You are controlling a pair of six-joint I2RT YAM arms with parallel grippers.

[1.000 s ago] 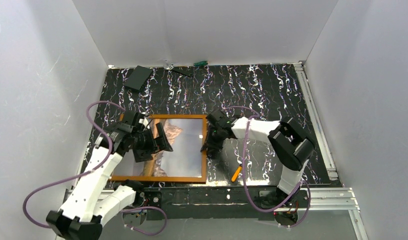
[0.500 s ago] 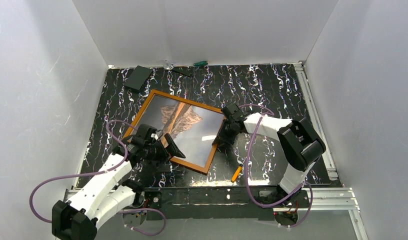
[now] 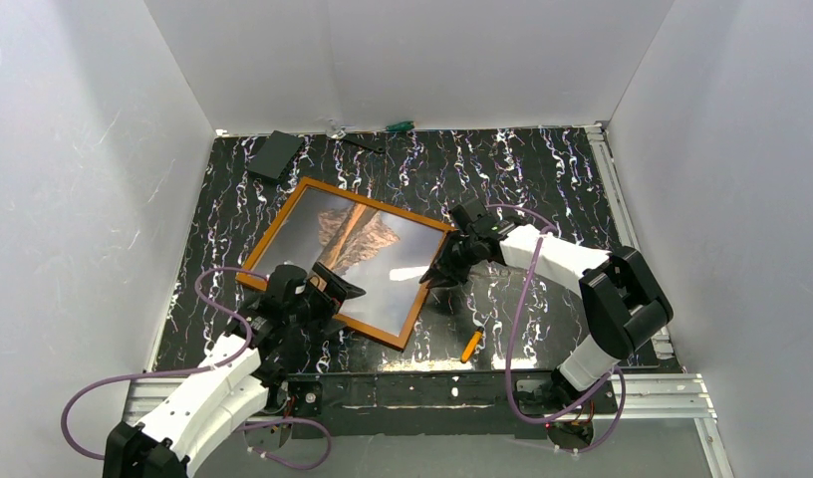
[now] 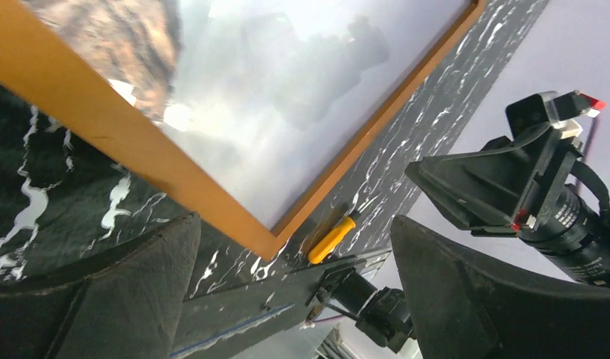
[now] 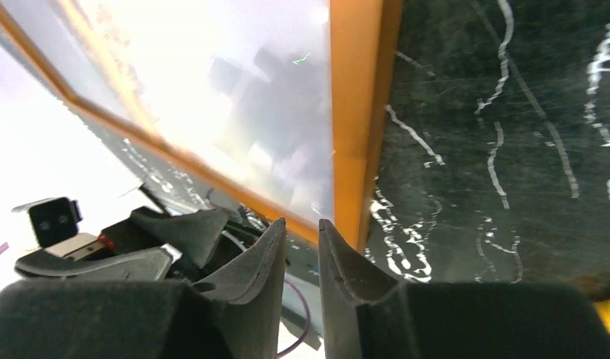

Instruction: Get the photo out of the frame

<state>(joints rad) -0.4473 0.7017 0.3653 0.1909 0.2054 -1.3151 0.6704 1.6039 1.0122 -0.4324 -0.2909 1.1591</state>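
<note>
The left wrist view shows the left gripper (image 4: 294, 228) spread wide near the glossy photo (image 4: 287, 75). The right wrist view shows the right gripper (image 5: 302, 224) almost closed, holding nothing, beside the flat wooden frame (image 5: 356, 112).

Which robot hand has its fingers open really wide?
The left gripper, beside the near rail of the frame: its fingers stand far apart. On the right gripper the fingers nearly touch.

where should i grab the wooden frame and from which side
Probably by its right rail, coming in low from the right across the black marbled table. The thin orange-brown wooden frame lies flat with the mountain photo face up inside, so only the narrow outer edges offer a pinch, and the right hand sits beside that rail.
</note>
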